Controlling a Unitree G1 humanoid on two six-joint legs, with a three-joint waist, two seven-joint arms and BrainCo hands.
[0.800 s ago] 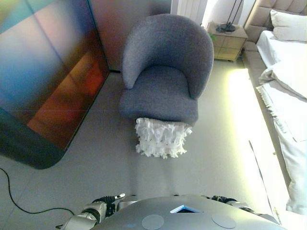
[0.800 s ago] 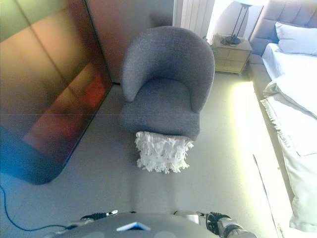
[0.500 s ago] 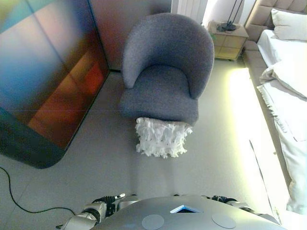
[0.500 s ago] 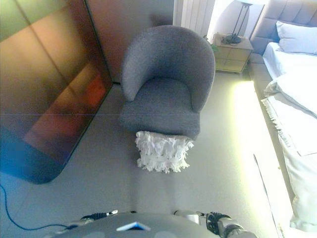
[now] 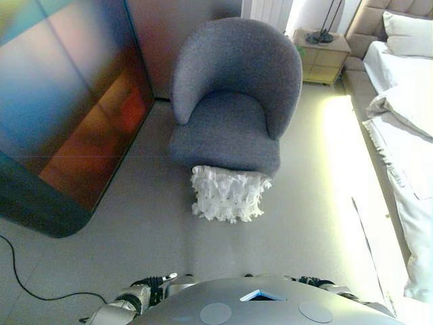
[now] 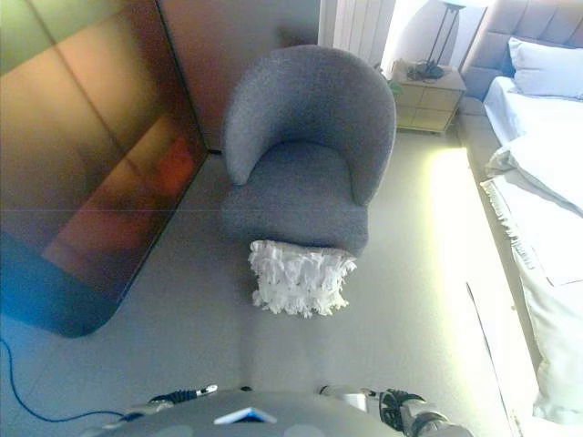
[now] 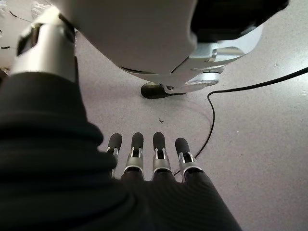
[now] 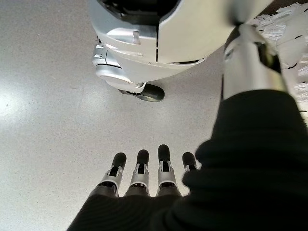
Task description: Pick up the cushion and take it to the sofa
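Observation:
A white ruffled cushion (image 5: 227, 193) lies on the floor against the front of a grey armchair (image 5: 233, 95); it also shows in the right eye view (image 6: 298, 277). My left hand (image 7: 154, 159) hangs at my side with straight fingers and holds nothing. My right hand (image 8: 144, 175) hangs at my other side, fingers straight, empty. Both hands are well short of the cushion. My grey body and parts of my hands and wrists show at the bottom edge of the eye views.
A large dark glossy panel (image 5: 61, 115) stands at the left. A bed (image 5: 406, 128) with white bedding runs along the right. A bedside table (image 5: 321, 54) with a lamp stands at the back. Grey floor lies between me and the cushion.
The view has shifted very slightly; the cushion, chair and both hands have not visibly moved.

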